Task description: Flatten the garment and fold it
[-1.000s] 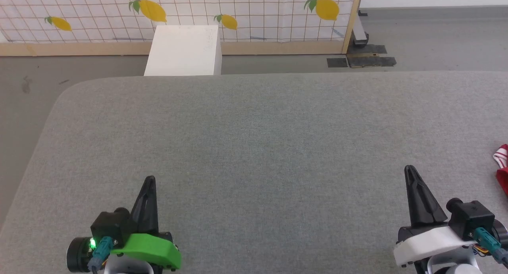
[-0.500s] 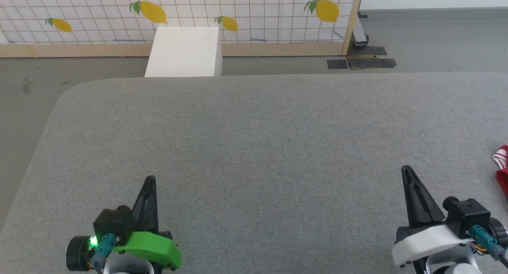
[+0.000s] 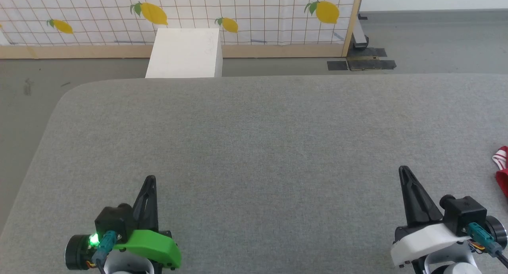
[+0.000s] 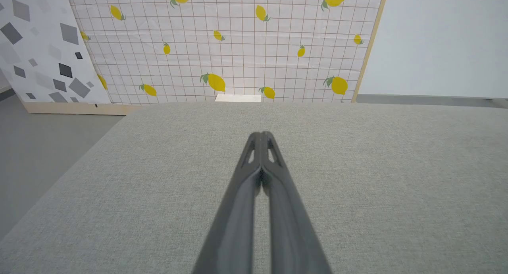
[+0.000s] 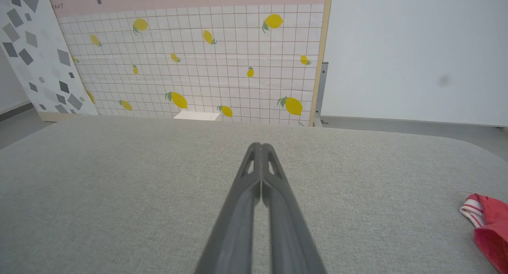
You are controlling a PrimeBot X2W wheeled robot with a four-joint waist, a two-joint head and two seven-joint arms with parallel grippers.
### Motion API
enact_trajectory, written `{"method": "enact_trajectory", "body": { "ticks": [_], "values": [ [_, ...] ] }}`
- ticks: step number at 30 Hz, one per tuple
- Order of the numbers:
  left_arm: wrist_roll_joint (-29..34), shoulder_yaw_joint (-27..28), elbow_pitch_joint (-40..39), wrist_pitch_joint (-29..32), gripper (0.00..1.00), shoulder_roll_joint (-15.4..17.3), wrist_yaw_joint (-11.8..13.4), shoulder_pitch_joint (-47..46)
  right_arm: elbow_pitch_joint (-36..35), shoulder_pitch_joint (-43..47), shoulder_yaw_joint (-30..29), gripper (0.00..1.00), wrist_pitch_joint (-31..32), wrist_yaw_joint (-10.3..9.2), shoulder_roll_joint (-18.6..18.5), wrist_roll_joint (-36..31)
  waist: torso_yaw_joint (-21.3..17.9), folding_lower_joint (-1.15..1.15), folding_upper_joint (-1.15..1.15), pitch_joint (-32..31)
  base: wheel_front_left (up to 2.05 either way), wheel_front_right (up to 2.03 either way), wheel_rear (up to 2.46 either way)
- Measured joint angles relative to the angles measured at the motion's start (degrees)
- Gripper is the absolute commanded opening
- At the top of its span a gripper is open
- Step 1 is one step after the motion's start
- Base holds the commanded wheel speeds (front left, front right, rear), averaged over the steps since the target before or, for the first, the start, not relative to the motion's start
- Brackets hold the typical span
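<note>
The garment (image 3: 502,174) lies at the right edge of the padded table (image 3: 254,147), on the right of my right gripper (image 3: 403,170) and apart from it; soft red cloth, crumpled, with one band of red-white striped ribbed trim. It is cut off by the picture edge in head view and again in right wrist view (image 5: 489,226), so its full shape and front can't be made out.

My right gripper is clenched on nothing; two long dark tapered fingers pressed tip to tip (image 5: 261,147), hard matte plastic with slotted ends, white shell at the base. My left gripper (image 3: 150,180) is clenched too and holds nothing; same two dark fingers meeting at the tip (image 4: 262,136), green shell at the base with one lit green lamp. Both hover over the near side of the table, well apart, left and right.

The table is one broad slab with grey woven cover and rounded far-left corner. Beyond its far edge stands one plain white box (image 3: 184,53), lower part hidden by the table. Behind that is one wood-framed screen (image 3: 258,12), white grid print, four whole lemons counted in head view; dark tape patches (image 3: 361,63) lie on the grey floor at its right post.
</note>
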Motion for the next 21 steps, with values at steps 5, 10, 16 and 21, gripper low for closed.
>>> {"method": "enact_trajectory", "body": {
  "ticks": [5,10,16,21],
  "values": [
    [0.3,0.0,-0.1,0.7,0.0,0.0,0.3,-0.1,-0.2,0.0,0.1,0.0,0.6,0.0,0.0,0.0,0.0,0.0,0.0,-0.1,0.0,0.0,0.0],
    [0.5,0.1,-0.3,1.3,0.0,0.0,0.4,-0.1,-0.5,0.0,0.2,0.0,1.2,0.0,0.0,-0.4,0.0,0.0,0.0,-0.2,0.0,0.0,0.0],
    [0.8,0.1,-0.7,2.0,0.0,0.0,0.5,-0.1,-0.8,-0.2,0.4,0.0,2.0,0.0,0.0,-0.5,0.1,0.0,0.0,-0.3,0.0,0.0,0.0],
    [1.3,0.1,-1.0,3.0,0.0,0.0,0.9,-0.1,-1.1,-0.3,0.6,0.0,2.9,0.0,0.0,-1.0,0.1,0.0,0.0,-0.5,0.0,0.0,0.0]
  ]
}}
